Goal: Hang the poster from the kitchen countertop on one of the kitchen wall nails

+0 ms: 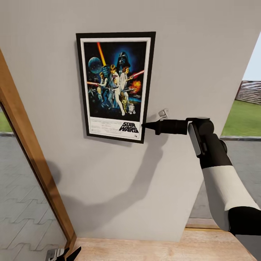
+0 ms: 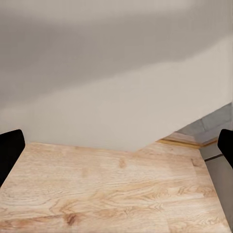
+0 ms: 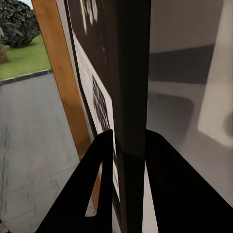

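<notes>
Head camera faces a plain grey wall (image 1: 188,54) squarely from nearby. Right wrist camera looks edge-on along the black-framed Star Wars poster (image 3: 131,73), very close. Left wrist camera faces the same wall low down.

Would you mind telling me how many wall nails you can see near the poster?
1: a small grey metal nail sticks out of the pale wall just right of the black-framed Star Wars poster. Another may be hidden behind the poster.

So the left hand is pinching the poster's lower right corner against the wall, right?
Not the left hand: the right hand holds the poster at its lower right corner against the wall, as the head view shows. The right wrist view shows its fingers on either side of the frame edge.
</notes>
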